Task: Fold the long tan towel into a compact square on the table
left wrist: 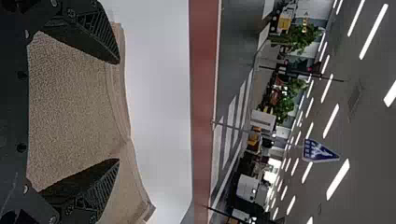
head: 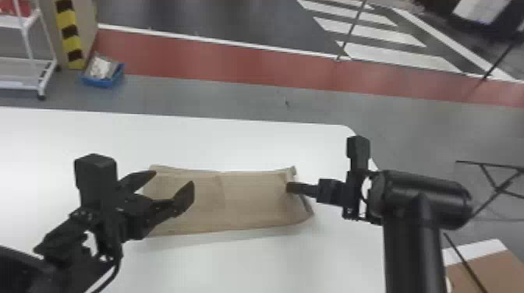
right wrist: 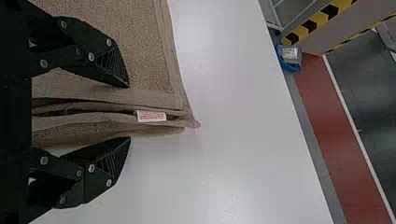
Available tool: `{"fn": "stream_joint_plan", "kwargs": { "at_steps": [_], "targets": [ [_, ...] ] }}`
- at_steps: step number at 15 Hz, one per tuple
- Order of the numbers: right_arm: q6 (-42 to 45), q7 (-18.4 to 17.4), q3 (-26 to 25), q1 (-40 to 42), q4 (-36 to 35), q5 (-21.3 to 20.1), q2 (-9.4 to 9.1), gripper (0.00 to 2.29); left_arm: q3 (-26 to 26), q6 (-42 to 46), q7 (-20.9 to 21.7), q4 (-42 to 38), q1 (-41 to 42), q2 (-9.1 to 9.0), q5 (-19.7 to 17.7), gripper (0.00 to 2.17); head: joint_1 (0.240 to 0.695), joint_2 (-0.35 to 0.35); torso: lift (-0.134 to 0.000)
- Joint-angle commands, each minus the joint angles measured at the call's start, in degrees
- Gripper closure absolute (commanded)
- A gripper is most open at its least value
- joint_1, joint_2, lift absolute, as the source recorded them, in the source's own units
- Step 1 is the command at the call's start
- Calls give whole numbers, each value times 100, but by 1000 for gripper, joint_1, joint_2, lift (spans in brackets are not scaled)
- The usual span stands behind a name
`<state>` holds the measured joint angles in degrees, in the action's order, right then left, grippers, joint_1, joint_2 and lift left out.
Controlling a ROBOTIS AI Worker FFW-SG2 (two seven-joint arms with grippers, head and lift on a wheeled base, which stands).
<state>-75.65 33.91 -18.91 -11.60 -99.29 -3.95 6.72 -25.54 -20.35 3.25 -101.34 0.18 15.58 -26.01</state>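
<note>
The tan towel (head: 249,198) lies as a folded strip across the table, its right end showing stacked layers. Over its left part, my left gripper (head: 167,181) stands open; in the left wrist view the towel (left wrist: 74,107) spreads beneath and between the fingers of that gripper (left wrist: 116,112). My right gripper (head: 290,187) is at the towel's right end. The right wrist view has this gripper (right wrist: 130,112) open, one finger on each side of the towel's layered edge (right wrist: 107,112), where a small white label (right wrist: 151,116) sticks out.
The white table (head: 195,140) extends around the towel, its rounded far right corner near my right arm. Beyond it on the floor are a blue bin (head: 103,80) and a white rack (head: 29,58). A brown-topped surface (head: 487,272) stands at the lower right.
</note>
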Motion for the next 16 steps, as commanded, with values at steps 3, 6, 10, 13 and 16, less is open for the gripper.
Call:
{"fn": "stream_joint_plan", "kwargs": {
  "at_steps": [3,6,10,13,16],
  "targets": [
    [-78,134,-60,-62,76,17,31,940,32,-229,0,44,-26,-11,-9,154,695,-320,-124],
    [-113,151,-104,88,6,140,31,971,-21,-246,0,141,-53,-29,0,154,695,-320,-124],
    [-113,213,-227,211,-135,333,31,971,-162,-88,44,501,-202,-152,176,410,695,-322,-124],
    [-113,222,-271,263,-231,351,31,971,-259,35,44,879,-448,-240,237,1622,695,-331,-124],
    [-113,257,-368,246,-231,351,49,971,-197,-492,273,914,-563,-231,272,2138,695,-335,-124]
  ]
}}
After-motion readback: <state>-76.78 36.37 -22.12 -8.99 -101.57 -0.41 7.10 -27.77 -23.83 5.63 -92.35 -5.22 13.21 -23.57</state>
